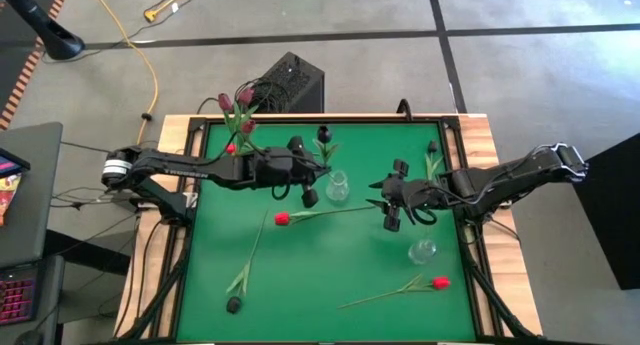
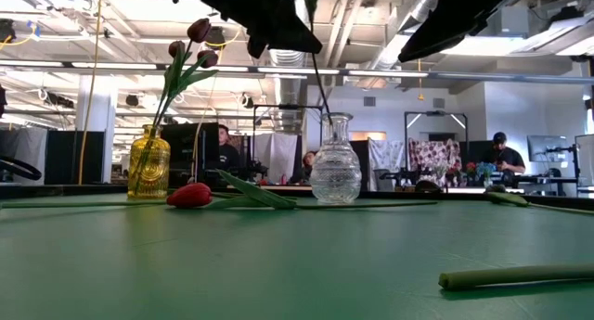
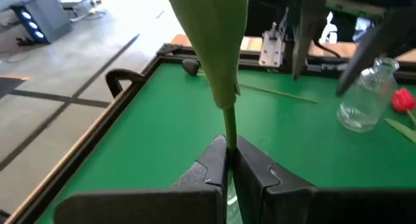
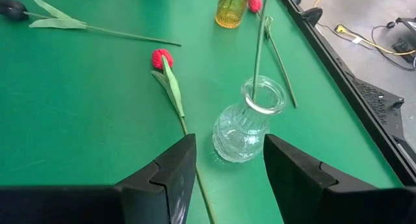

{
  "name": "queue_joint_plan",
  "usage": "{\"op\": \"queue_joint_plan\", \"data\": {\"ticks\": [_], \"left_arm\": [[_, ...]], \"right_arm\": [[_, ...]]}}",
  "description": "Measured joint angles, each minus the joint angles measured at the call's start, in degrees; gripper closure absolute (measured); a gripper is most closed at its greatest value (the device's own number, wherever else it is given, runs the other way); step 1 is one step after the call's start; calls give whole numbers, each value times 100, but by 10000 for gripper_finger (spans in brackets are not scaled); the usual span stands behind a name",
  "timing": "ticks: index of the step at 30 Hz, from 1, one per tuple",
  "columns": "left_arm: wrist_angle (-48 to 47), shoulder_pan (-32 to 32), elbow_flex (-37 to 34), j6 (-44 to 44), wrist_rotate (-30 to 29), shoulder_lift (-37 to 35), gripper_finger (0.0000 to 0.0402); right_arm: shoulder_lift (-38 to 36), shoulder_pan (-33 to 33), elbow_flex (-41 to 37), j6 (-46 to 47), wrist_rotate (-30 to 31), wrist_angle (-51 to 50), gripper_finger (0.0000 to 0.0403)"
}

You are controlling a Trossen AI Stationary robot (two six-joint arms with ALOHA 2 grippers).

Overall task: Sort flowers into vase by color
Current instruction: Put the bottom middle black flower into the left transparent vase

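Left claw [image 3: 229,160]: fingers pressed together on a green stem [image 3: 230,123]; held flower is the dark tulip [image 1: 323,135], its stem running down from the claw
Held stem axis: near upright, slightly tilted; lower end already inside the neck of the clear vase [image 4: 249,123], as the right wrist view shows
Vase from left claw: directly below and just beside; the drop is straight down along the stem
Right claw [image 4: 229,160]: jaws spread wide, holding nothing; the clear vase sits just ahead, between the line of its two fingers but not touched
Nearer arm: both claws are close to the clear vase; the left carries the flower, the right looks placed to steady the vase, judged only
Red tulip [image 1: 283,218]: lies flat on the mat [image 1: 330,285] between the two claws, head toward the left arm, stem pointing toward the right claw
Yellow vase [image 2: 148,161]: beyond the left claw at the far edge, holding maroon tulips [image 1: 236,101]
Second clear vase [image 1: 423,251]: near side of the right claw, no flowers in it
Other loose flowers: two red tulips [image 1: 440,282] and two dark tulips [image 1: 234,304] lying flat, well apart from both claws
Risk, judged: a light vase may tip if the stem is released off-centre
Writing or brands: none legible
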Motion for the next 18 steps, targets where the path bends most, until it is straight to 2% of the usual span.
{"op": "queue_joint_plan", "data": {"ticks": [5,11,18], "left_arm": [[-78,-2,0,26,165,0,380],[-74,52,0,63,206,0,308],[-143,238,0,-93,687,0,243]], "right_arm": [[0,0,0,8,0,2,198],[0,0,0,13,0,2,198],[0,0,0,15,-4,-21,198]]}}
